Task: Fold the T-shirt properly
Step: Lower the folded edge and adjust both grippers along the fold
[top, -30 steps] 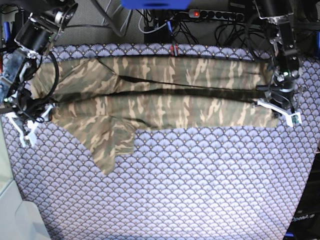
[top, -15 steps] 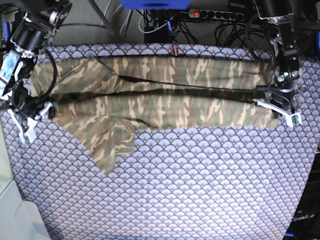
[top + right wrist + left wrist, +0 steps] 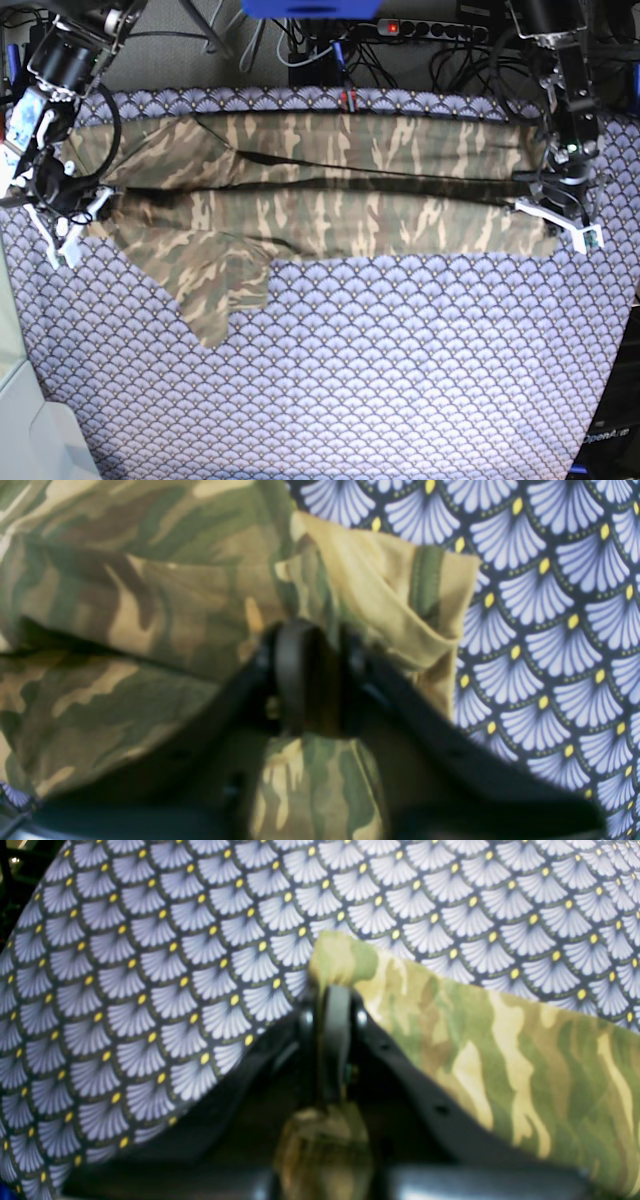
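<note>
Left gripper [image 3: 556,222] clamped on one end of the T-shirt [image 3: 320,200], right gripper [image 3: 62,222] closing on the opposite end, each with cloth bunched between its jaws. Shirt stretched as a long band from one gripper straight across to the other, long axis running between them, on the purple scale-patterned cloth [image 3: 400,380]. Neither arm nearer. One shirt, two grippers, one loose sleeve [image 3: 222,290] hanging toward the near side.

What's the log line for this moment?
step: fold in progress | left gripper: shut on T-shirt corner | right gripper: closing on T-shirt edge | sleeve: unfolded
</note>
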